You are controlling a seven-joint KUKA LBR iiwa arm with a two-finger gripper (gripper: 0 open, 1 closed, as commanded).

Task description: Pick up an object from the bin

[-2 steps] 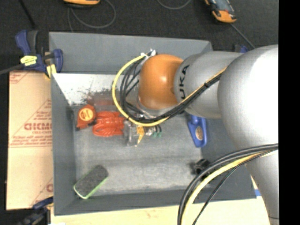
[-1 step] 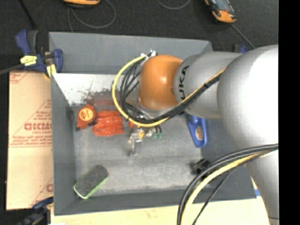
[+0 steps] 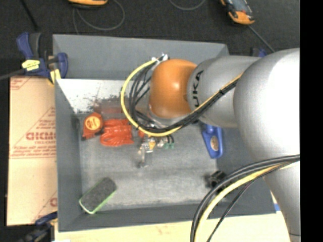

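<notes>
Low over the bare grey floor of the bin [image 3: 166, 183]: the gripper [image 3: 145, 154], small and pale, tucked under the arm's orange cover [image 3: 169, 87] and its loops of yellow and black cable [image 3: 128, 92]. Cannot tell how far open, nor whether anything is in its hold. Nearest to it, just beside on the view's left and a little farther up: a red crumpled thing [image 3: 116, 132], bright red, lumpy and ridged, wider than tall, lying flat on the floor with its right edge running under the cable loops. Touching or apart from the gripper, impossible to say. Next out on that same side, hard against the red thing's left end: an orange tape measure [image 3: 92, 124], roundish, with a dark patch on its face. On the gripper's other side, near but apart: a blue handled thing [image 3: 213, 140], upright in the view, partly under the arm. Farther right and lower: a small black thing [image 3: 216, 178], shape too dim to name. Down and to the left near the bin's lower wall: a dark sponge with a green edge [image 3: 98, 194], lying tilted, well apart from all else.
</notes>
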